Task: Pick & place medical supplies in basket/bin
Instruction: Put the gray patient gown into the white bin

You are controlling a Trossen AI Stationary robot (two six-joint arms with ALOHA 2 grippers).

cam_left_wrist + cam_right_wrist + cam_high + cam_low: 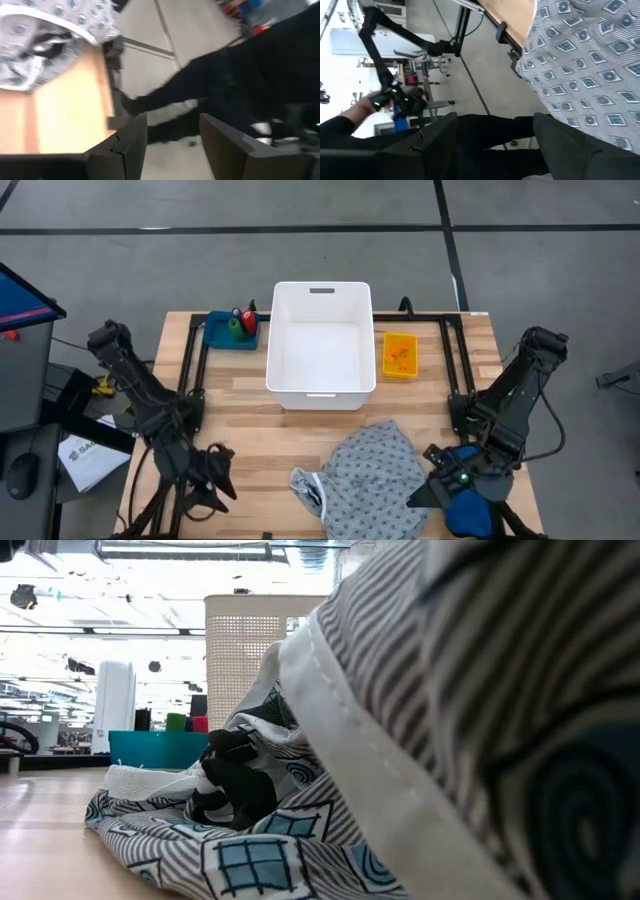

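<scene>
Left gripper [222, 476] is hovering near the front left corner of the tabletop [240, 395], its fingers [131, 145] standing apart with nothing between them. Right gripper [428, 485] is raised at the front right corner, just beside the edge of the grey patterned gown [375, 475]; its jaws are standing wide and empty.

From table height the gown [400, 740] is filling most of the picture, hiding both arms; the teal tray [155, 748], part of the white bin and the room behind are showing past its folds. The gown is lying crumpled along the front edge, right of centre, part of it hanging over that edge.

White bin [320, 385] is standing at the middle of the back edge, and its inside is looking bare. Blue tray [220, 332] is resting just beside it towards the back left corner, carrying a red piece [246, 317] and a green piece [234, 327]. Small yellow tray [399, 355] is sitting on the bin's other side, holding orange items too small to make out.
</scene>
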